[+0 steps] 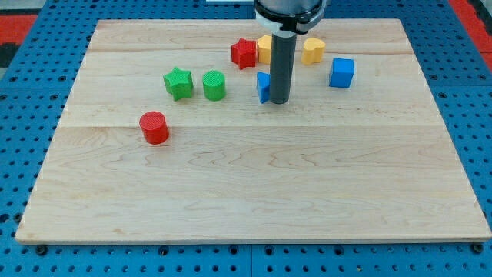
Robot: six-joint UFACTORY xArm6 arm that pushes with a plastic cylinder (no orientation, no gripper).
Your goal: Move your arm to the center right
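My tip (279,101) rests on the wooden board (254,192) a little above its middle, towards the view's top. A blue block (264,86) sits right behind the rod on its left side, mostly hidden, shape unclear. A blue cube (342,73) lies to the tip's right. A red star (244,53), a yellow block (264,48) partly hidden by the rod, and a yellow heart-like block (312,51) lie above the tip. A green cylinder (214,85), a green star (178,83) and a red cylinder (154,128) lie to its left.
The board sits on a blue pegboard table (31,154). The arm's dark body (289,11) hangs over the board's top edge.
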